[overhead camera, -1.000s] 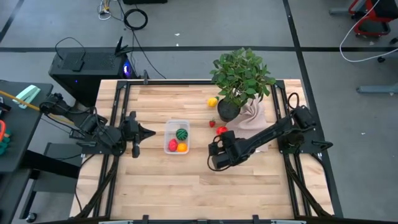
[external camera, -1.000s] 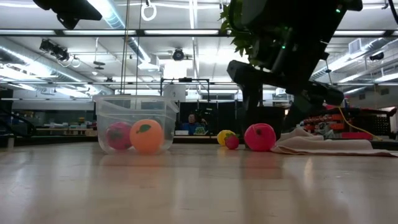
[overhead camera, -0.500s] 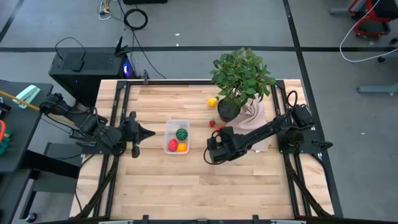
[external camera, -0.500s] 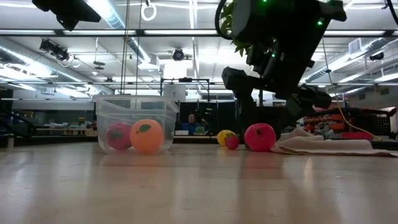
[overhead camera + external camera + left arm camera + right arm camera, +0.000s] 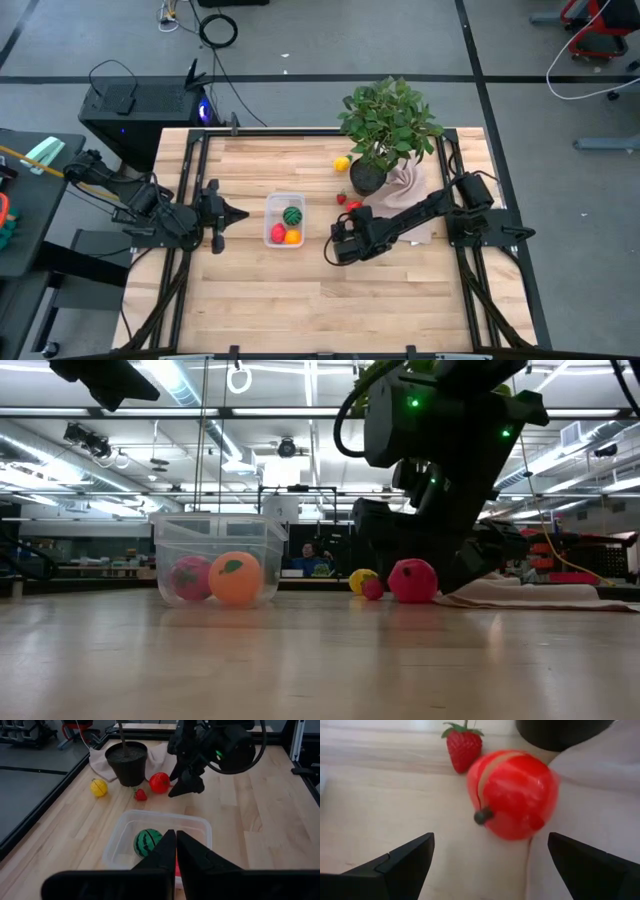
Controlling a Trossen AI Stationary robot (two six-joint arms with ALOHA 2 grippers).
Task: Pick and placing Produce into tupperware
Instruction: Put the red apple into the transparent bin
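Tupperware [image 5: 285,219] sits left of the table's middle, a clear tub already holding a green melon [image 5: 292,214], a red fruit and an orange [image 5: 293,237]. Just to its left waits the left gripper [image 5: 243,212], fingers pressed together and holding nothing, pointing at the tub from the table's left edge; in its wrist view the joined tips hang over the tub's middle.

Right of the tub, the right gripper [image 5: 340,246] is the one at work. Its arm reaches in from the right edge, stretched low across the beige cloth [image 5: 410,190], wrist bent so the fingers face the back of the table. Its fingers stand wide apart and hold nothing.

What the coming move turns on is the apple [image 5: 512,794]: it lies straight ahead of the right gripper, centred between the spread fingers in the right wrist view, near but not yet between them. It lies on its side, stem pointing sideways across the gripper's line of approach and a little toward the gripper. It rests at the cloth's edge, with the strawberry [image 5: 464,747] just beyond it and the plant pot [image 5: 367,177] behind. A lemon [image 5: 342,164] lies farther back. I judge the right arm far nearer this fruit than the left; a short push forward should bracket it.
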